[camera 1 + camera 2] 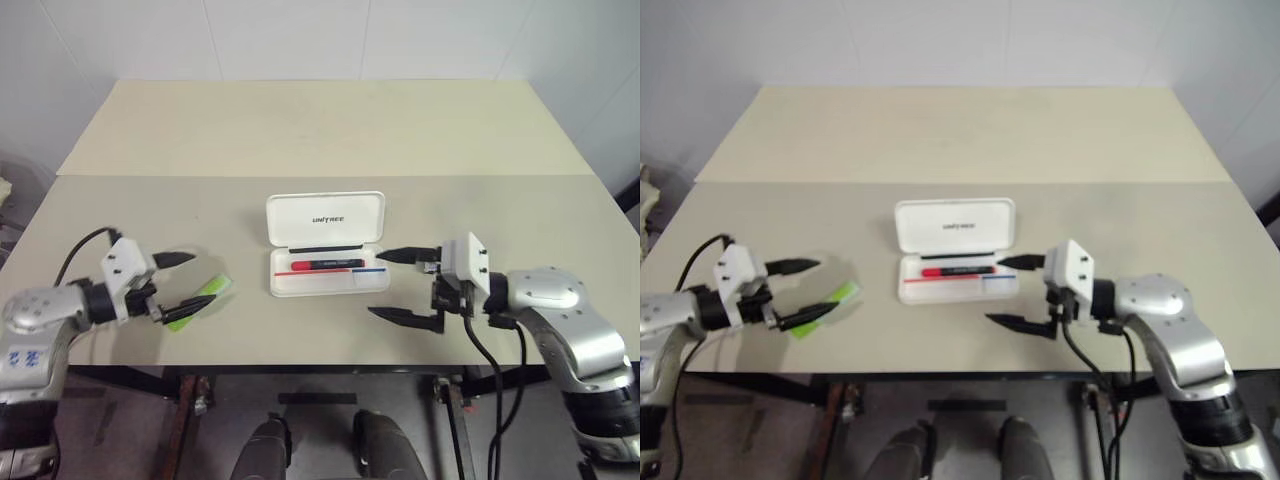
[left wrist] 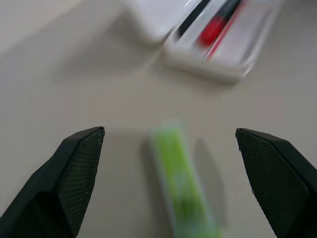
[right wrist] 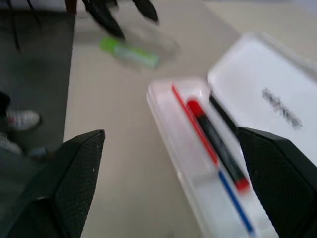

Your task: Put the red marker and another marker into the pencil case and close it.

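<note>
Red marker (image 1: 327,265) in the open pencil case (image 1: 325,243) mid-tabletop; green highlighter (image 1: 199,301) outstanding, left of case, between spread left end effector (image 1: 184,278); right end effector (image 1: 402,285) spread, empty; closing pending.

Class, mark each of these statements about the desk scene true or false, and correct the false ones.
1. The red marker lies inside the open pencil case. True.
2. The green highlighter is in the case too. False: it lies on the table, left of the case.
3. The left end effector is open beside the highlighter. True.
4. The right end effector holds the red marker. False: it is open and empty.
5. The case lid is shut. False: it stands open.
</note>
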Controlling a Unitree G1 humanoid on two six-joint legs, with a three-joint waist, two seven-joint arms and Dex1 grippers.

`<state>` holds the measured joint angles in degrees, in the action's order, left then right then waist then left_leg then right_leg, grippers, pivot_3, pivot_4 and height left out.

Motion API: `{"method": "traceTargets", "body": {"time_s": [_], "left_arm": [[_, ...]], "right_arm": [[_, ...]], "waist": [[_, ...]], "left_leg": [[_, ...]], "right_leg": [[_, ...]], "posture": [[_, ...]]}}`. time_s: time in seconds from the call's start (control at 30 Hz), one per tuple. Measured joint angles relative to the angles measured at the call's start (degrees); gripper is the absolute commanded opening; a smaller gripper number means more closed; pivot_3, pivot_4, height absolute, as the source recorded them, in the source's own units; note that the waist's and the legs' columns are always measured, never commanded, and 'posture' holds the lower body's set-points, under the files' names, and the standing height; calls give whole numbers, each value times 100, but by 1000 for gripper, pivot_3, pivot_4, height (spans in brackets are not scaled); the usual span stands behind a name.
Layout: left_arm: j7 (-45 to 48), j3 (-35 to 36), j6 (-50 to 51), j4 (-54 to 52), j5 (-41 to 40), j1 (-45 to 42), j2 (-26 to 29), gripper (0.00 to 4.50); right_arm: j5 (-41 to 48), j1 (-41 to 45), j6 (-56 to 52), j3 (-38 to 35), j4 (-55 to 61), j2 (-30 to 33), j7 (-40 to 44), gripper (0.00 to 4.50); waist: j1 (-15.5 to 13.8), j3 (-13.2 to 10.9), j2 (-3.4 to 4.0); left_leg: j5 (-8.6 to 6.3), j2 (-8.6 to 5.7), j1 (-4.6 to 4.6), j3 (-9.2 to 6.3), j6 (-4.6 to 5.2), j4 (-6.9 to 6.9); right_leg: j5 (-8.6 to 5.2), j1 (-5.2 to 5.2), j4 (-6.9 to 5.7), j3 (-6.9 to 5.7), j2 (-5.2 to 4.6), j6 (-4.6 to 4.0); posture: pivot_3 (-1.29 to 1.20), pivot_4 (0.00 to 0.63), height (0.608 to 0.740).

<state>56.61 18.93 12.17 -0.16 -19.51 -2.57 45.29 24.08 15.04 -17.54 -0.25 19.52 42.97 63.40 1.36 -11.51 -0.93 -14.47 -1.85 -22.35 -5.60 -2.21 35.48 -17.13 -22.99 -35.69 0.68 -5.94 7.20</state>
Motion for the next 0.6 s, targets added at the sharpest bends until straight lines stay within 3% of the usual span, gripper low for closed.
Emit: {"method": "traceTargets", "body": {"time_s": [0.2, 0.37, 0.6], "left_arm": [[-445, 15, 238, -346, 46, 690, -198, 4500], [-760, -32, 131, -275, 171, 770, -448, 4500], [-784, -266, -87, -127, 170, 694, -601, 2364]], "right_arm": [[170, -90, -1, -160, 140, 203, 102, 4468], [374, 88, -143, -355, 241, 382, 114, 4468], [456, 261, -300, -355, 439, 382, -36, 4500]], "waist": [[-64, -1, -3], [-145, 0, -2], [-222, 13, 20]], "left_leg": [[0, 8, 1, 7, 0, 4], [0, 9, 3, 8, 0, 5], [9, 9, 20, 5, -1, 5]], "right_leg": [[1, 10, 9, -9, -8, -3], [4, 16, 18, -17, -10, -10], [-8, 39, 26, -25, -16, -51]], "posture": [[0, 150, 740], [0, 150, 740], [0, 150, 740]]}}
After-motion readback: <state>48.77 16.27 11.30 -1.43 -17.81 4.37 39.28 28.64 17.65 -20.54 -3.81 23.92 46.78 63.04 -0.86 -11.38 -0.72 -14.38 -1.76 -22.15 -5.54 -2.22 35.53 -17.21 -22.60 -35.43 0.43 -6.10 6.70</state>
